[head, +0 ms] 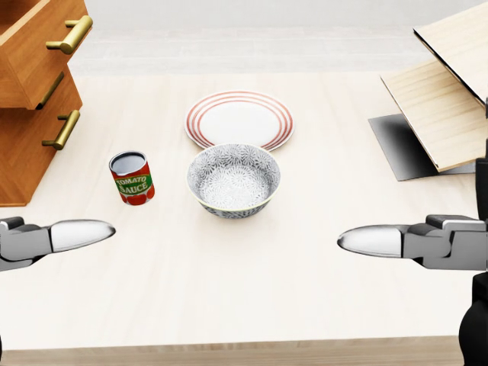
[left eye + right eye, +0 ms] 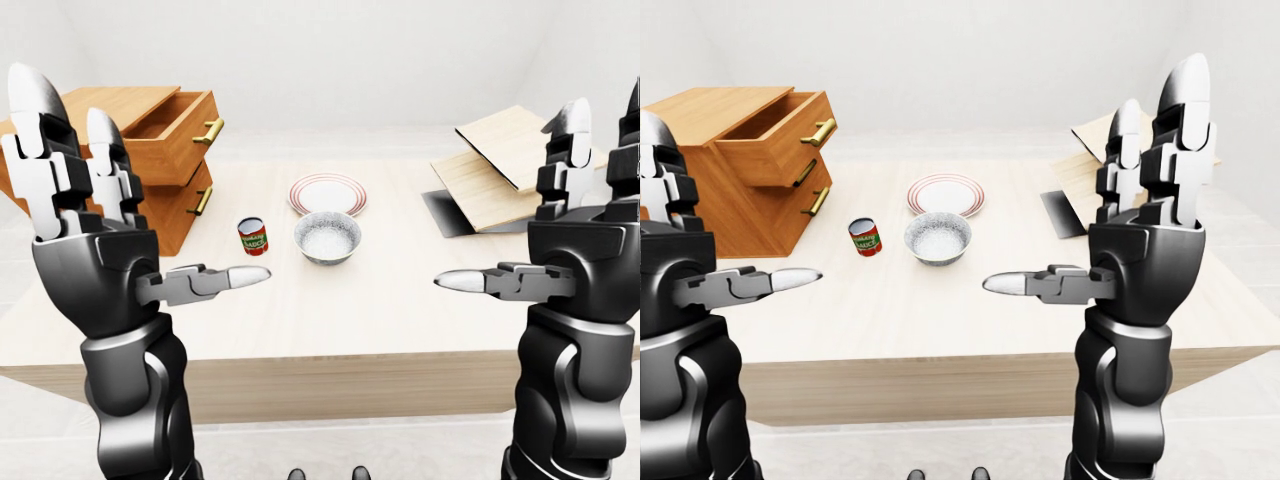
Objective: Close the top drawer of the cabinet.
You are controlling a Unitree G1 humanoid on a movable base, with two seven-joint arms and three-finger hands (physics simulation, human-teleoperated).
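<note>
At the table's left end the cabinet stands with its top drawer pulled out — left hand and right hand raised nearer the camera, fingers spread, holding nothing.

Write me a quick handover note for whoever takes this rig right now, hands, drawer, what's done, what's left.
Left hand: open, fingers spread, raised, holding nothing.
Right hand: open, raised, empty.
Cabinet stands on the table at the views' left; its top drawer is pulled out, the lower one shut.
Done: nothing yet; neither hand touches the drawer.
Left: bring the left hand to the drawer's face and push it in.
</note>
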